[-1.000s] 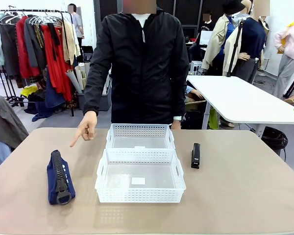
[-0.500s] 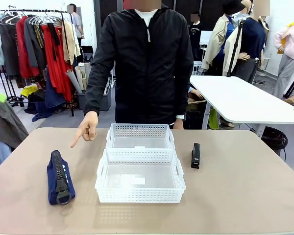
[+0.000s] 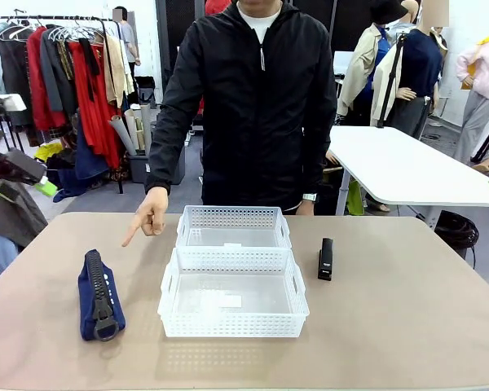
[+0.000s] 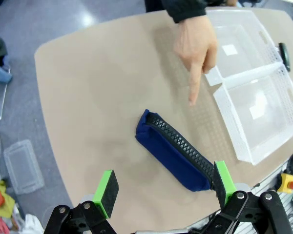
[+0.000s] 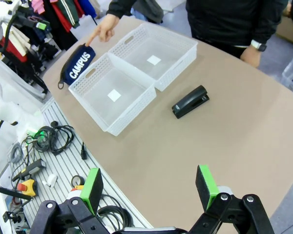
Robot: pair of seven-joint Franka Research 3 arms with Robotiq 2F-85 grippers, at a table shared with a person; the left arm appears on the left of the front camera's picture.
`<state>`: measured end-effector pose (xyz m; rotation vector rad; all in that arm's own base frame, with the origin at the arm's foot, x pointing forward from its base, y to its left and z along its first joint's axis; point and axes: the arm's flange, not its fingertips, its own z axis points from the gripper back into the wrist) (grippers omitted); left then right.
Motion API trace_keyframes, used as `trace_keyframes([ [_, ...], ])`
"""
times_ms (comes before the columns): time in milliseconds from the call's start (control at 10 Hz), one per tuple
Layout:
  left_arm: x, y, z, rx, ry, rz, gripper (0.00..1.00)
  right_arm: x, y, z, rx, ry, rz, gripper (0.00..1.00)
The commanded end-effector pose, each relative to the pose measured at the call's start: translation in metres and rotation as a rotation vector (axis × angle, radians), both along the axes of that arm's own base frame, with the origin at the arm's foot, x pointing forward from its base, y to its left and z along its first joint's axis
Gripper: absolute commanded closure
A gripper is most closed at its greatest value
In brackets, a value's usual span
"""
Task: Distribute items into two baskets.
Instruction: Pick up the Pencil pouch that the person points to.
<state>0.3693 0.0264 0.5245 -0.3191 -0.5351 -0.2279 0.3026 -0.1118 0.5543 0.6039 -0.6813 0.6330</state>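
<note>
Soft navy-blue zip pouch (image 3: 100, 295) lying lower left on tan surface (image 3: 407, 326), small black stapler (image 3: 325, 259) sitting right of centre, two white lattice plastic baskets (image 3: 232, 324) touching between them. Person's hand (image 3: 149, 216) pointing at the pouch. Left claw (image 4: 165, 184) and right claw (image 5: 148, 186) both gaping wide, gripping nothing.

On the table (image 3: 407, 326) two baskets sit in the middle, the far basket (image 3: 232, 217) directly behind the near basket (image 3: 232, 324), their long sides touching; the pouch (image 3: 98, 293) lies left of the near basket, apart from it, running near to far; the stapler (image 3: 325, 259) lies just right of the baskets; the person's hand (image 3: 149, 216) points from left of the far basket, beyond the pouch.
</note>
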Motion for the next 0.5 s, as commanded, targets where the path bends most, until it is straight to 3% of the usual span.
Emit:
trace_keyframes([
  [0, 0.016, -0.018, -0.008, 0.037, 0.069, 0.095, 0.00, 0.000, 0.000, 0.001, 0.006, -0.010, 0.011, 0.00],
  [400, 0.048, -0.049, -0.040, 0.064, 0.160, 0.282, 0.00, 0.000, 0.000, 0.001, 0.006, -0.010, 0.011, 0.00],
])
